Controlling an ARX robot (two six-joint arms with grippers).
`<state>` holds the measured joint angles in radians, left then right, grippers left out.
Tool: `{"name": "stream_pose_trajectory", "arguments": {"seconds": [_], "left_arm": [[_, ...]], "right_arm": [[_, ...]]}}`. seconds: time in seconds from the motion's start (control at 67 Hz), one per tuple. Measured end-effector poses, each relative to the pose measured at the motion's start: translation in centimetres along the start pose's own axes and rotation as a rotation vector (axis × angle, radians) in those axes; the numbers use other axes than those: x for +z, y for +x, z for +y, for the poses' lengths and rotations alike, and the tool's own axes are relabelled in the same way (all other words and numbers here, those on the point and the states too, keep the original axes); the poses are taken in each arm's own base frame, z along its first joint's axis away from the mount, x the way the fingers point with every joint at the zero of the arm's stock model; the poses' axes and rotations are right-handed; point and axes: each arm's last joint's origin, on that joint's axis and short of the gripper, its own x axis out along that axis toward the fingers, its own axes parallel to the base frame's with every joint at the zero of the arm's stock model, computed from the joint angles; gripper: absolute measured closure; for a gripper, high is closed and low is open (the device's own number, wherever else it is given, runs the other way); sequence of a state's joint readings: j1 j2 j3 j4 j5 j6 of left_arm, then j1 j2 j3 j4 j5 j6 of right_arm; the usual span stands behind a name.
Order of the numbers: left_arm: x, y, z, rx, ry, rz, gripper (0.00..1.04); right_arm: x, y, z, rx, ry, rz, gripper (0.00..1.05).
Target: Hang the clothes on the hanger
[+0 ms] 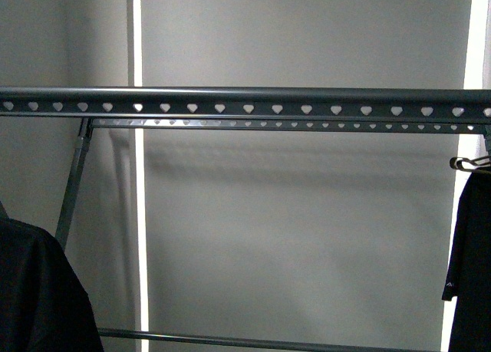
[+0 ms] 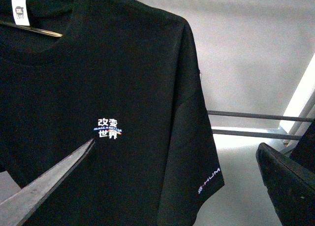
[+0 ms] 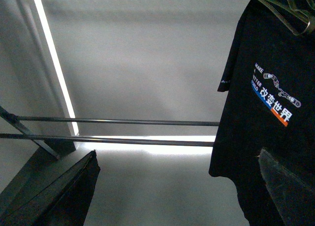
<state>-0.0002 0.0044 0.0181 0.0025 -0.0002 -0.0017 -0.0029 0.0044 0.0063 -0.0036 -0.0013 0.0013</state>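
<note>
- Shirt (image 1: 34, 291) low left, cropped; I can't see what holds it.
- Left fingers (image 2: 44, 186), right fingers (image 3: 64, 191): both spread, empty.
- Rack (image 1: 245, 106) rail ends run off frame.

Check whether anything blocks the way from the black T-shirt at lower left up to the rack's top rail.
Nothing visible does. In the front view the T-shirt sits low at the left, the top rail above it is bare, and the other black garment hangs at the far right.
</note>
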Motion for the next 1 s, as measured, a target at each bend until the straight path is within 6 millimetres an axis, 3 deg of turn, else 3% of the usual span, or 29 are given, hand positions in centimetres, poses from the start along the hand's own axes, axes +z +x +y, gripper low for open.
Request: {"name": "stream_pose_trajectory", "arguments": {"seconds": [0.343, 0.388, 0.463, 0.537, 0.627, 0.746, 0.91, 1.0], "left_arm": [[0.0, 0.0, 0.0, -0.001, 0.0, 0.0, 0.07], [0.1, 0.1, 0.0, -0.063, 0.012, -0.004, 0.07], [0.5, 0.7, -0.2, -0.096, 0.009, -0.011, 0.07], [2.0, 1.6, -0.4, -0.025, -0.027, -0.04, 0.07], [5.2, 3.3, -0.3, 0.097, -0.14, -0.072, 0.07], [8.8, 7.6, 0.0, 0.248, -0.392, 0.006, 0.07], [9.5, 13.7, -0.3, 0.334, -0.661, 0.141, 0.07], [9.5, 15.8, -0.6, 0.363, -0.735, 0.149, 0.07]], "right_arm": [[0.0, 0.0, 0.0, 0.0, 0.0, 0.0, 0.07], [0.0, 0.0, 0.0, 0.0, 0.0, 0.0, 0.07], [0.0, 0.0, 0.0, 0.003, 0.0, 0.0, 0.07], [0.0, 0.0, 0.0, -0.001, 0.0, 0.0, 0.07], [0.0, 0.0, 0.0, 0.0, 0.0, 0.0, 0.07], [0.0, 0.0, 0.0, 0.0, 0.0, 0.0, 0.07], [0.0, 0.0, 0.0, 0.0, 0.0, 0.0, 0.07], [0.0, 0.0, 0.0, 0.0, 0.0, 0.0, 0.07]]}}
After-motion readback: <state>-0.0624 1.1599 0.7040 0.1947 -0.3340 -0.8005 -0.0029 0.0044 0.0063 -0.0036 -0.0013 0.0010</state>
